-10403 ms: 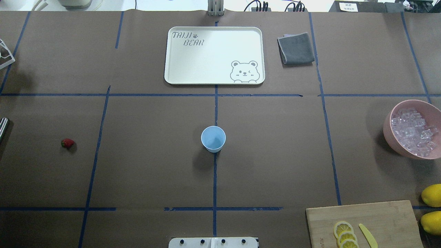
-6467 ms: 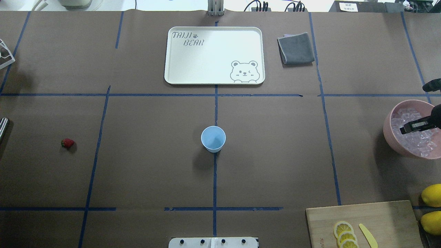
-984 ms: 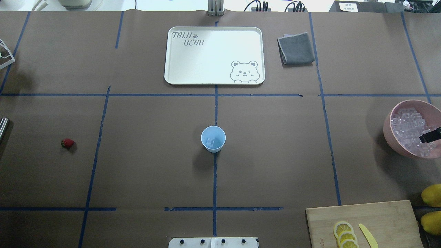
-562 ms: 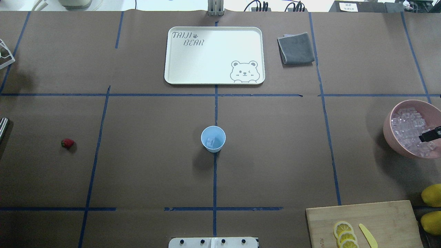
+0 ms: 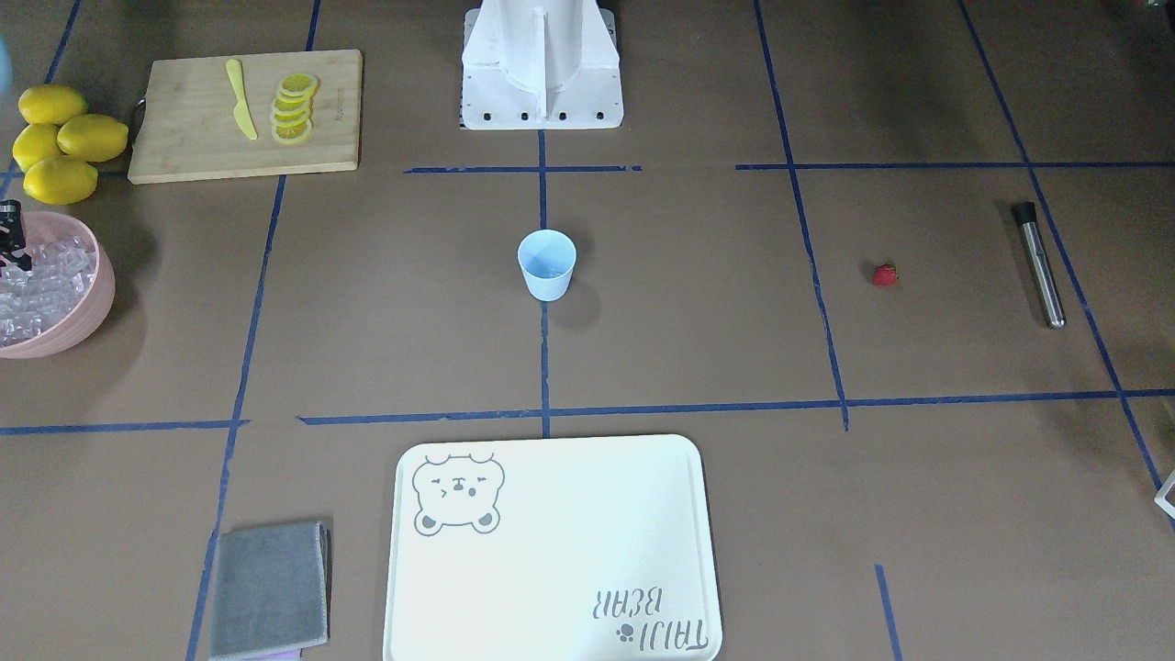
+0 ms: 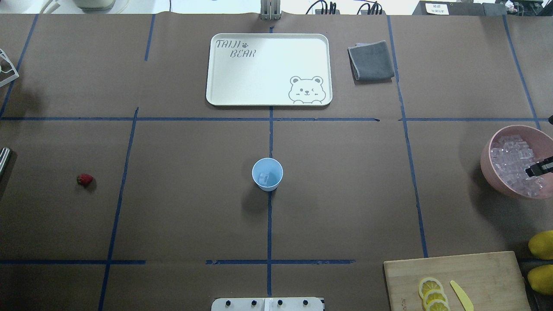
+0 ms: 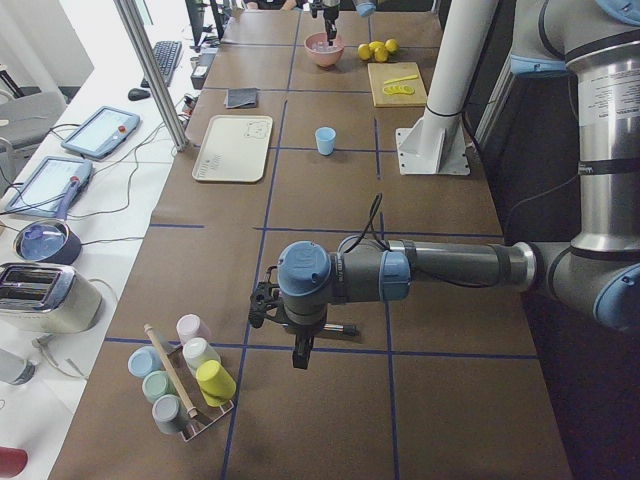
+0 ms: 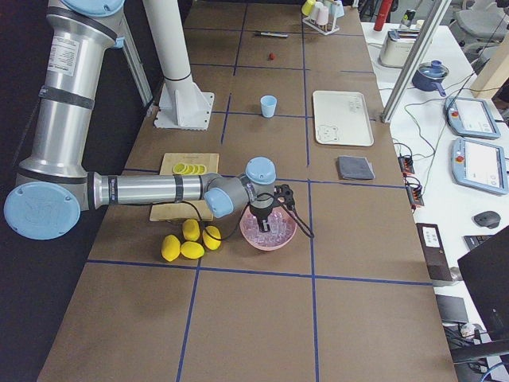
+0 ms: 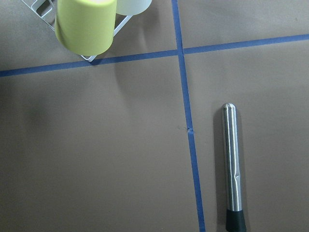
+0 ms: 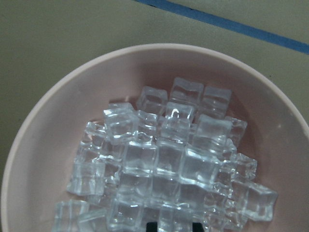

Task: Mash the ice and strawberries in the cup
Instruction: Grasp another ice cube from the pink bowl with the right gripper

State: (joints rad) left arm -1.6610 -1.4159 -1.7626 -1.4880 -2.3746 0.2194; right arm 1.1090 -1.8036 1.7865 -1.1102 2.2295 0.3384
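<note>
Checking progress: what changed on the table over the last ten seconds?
One clear ice cube now lies in the small pale blue plastic cup, which was empty. The right gripper has returned over the ice-filled pink bowl. Cup and red strawberry stayed put.

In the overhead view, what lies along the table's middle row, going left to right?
Metal rod → strawberry → cup → bowl

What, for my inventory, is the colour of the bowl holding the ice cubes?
Pale pink; the bowl shows best in the right wrist-mounted view.
</note>
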